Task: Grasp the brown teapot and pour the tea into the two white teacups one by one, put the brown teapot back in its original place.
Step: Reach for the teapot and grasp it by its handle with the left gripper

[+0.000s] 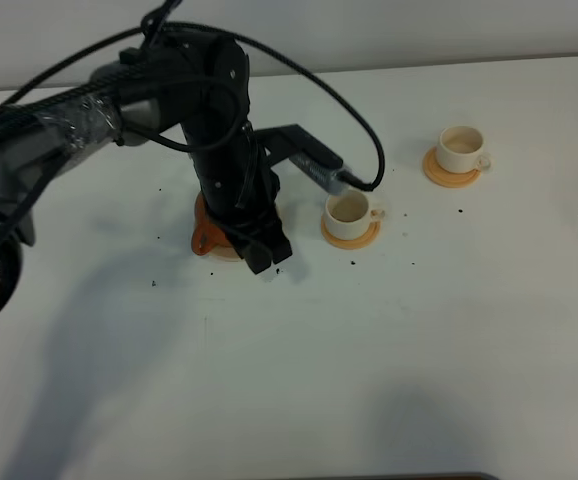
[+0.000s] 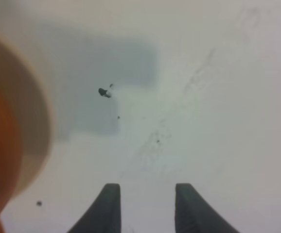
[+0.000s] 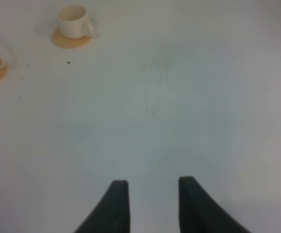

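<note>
White counter (image 1: 419, 350): near orange-tan coaster (image 1: 354, 240) approx centre, far orange-tan coaster (image 1: 447, 178) further right, pale beige coaster (image 2: 38, 126) left. Dark specks (image 1: 355, 263) scattered.

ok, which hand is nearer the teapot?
Left. Left hand hangs just beside the teapot; right hand is over the table, teapot outside its camera's view.

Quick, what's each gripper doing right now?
Left gripper: open, nothing held.
Right gripper: open, nothing held.
</note>
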{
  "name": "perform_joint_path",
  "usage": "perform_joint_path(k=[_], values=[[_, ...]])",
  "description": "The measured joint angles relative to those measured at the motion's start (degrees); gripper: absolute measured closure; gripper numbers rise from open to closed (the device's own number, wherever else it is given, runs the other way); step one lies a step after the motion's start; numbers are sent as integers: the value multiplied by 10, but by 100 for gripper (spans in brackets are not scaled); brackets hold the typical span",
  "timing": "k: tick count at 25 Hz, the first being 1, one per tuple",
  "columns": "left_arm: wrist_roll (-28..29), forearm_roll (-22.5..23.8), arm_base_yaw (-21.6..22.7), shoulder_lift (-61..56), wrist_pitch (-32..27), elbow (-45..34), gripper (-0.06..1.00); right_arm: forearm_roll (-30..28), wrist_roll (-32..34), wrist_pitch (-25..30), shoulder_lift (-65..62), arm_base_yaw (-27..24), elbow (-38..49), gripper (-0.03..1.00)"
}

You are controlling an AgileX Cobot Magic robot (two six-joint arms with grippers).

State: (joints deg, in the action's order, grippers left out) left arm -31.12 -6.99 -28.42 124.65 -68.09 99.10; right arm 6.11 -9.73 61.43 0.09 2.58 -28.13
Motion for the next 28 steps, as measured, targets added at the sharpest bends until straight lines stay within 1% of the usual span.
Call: perform_joint_path(k=[2, 7, 10, 14, 17, 22, 28], values=[[43, 19, -2, -21, 0, 0, 67, 0, 0, 0, 0, 0, 0, 73], [174, 86, -3, -46, 0, 0, 67, 0, 0, 0, 0, 0, 0, 73], [207, 89, 2, -46, 0, 0, 67, 0, 0, 0, 0, 0, 0, 73], [216, 90, 11, -46, 0, 0, 67, 0, 0, 0, 0, 0, 0, 73], [214, 90, 29, -46, 0, 0, 67, 0, 0, 0, 0, 0, 0, 73], [185, 97, 51, -46, 0, 0, 67, 0, 0, 0, 0, 0, 0, 73], [155, 107, 53, -21, 0, 0, 67, 0, 0, 0, 0, 0, 0, 73]])
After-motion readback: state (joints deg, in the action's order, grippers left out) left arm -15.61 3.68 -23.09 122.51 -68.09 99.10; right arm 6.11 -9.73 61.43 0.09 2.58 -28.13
